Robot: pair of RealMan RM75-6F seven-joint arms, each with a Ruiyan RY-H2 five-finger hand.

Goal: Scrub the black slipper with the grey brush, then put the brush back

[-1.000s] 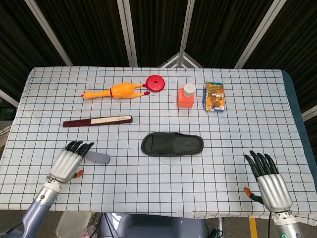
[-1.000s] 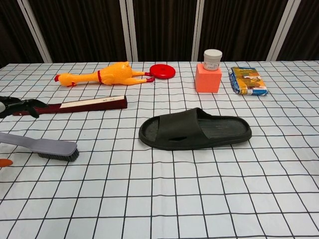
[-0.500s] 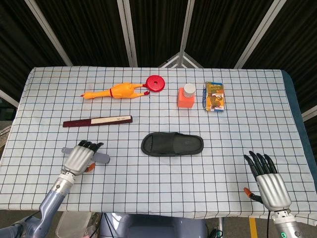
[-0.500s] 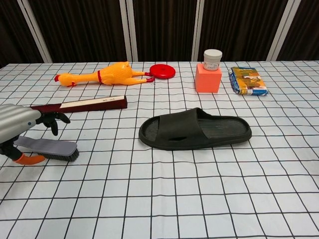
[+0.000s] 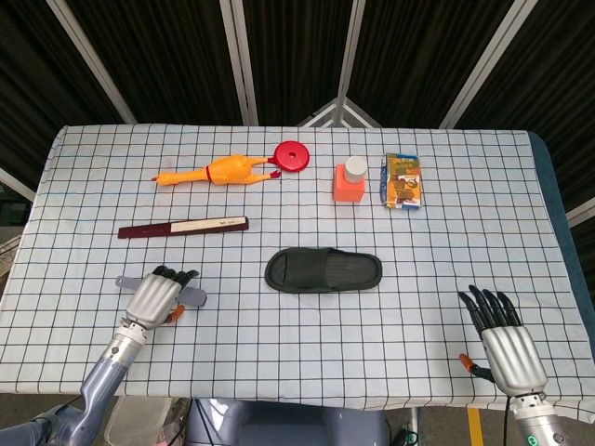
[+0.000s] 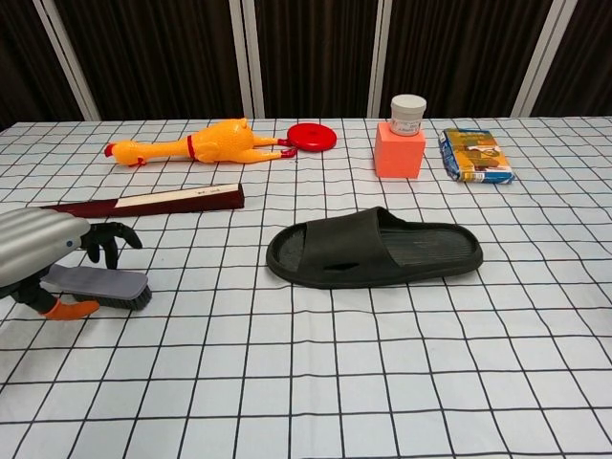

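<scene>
Now the left hand (image 5: 156, 295) has been brought over the grey brush (image 6: 107, 285), fingers curled above its handle; whether it is clamped cannot be told. The black slipper (image 5: 323, 270), unscrubbed, lies well to that hand's right on the worktop (image 5: 307, 362). The right hand (image 5: 503, 336) rests spread, empty.

Head view: high, looking down, whole table (image 5: 465, 232). Chest view: low, closer, same tabletop.
</scene>
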